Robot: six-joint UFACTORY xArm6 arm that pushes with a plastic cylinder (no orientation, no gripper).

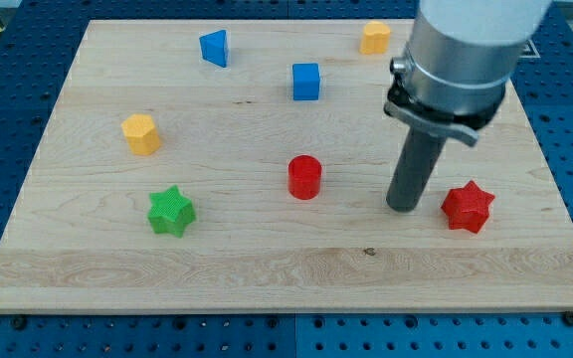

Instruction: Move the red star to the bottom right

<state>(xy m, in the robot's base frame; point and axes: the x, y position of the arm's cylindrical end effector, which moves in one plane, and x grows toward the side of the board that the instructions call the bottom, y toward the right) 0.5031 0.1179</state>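
The red star (468, 207) lies on the wooden board (286, 268) at the view's right, a little below mid-height. My tip (403, 208) rests on the board just to the left of the red star, with a small gap between them. The rod rises from the tip into the grey arm body at the view's top right. A red cylinder (304, 177) stands to the left of my tip, near the board's middle.
A green star (171, 211) lies at the lower left. A yellow hexagonal block (141, 133) is at the left. A blue triangular block (215, 47) and a blue cube (306, 82) are near the top. A yellow block (374, 38) sits at the top, beside the arm.
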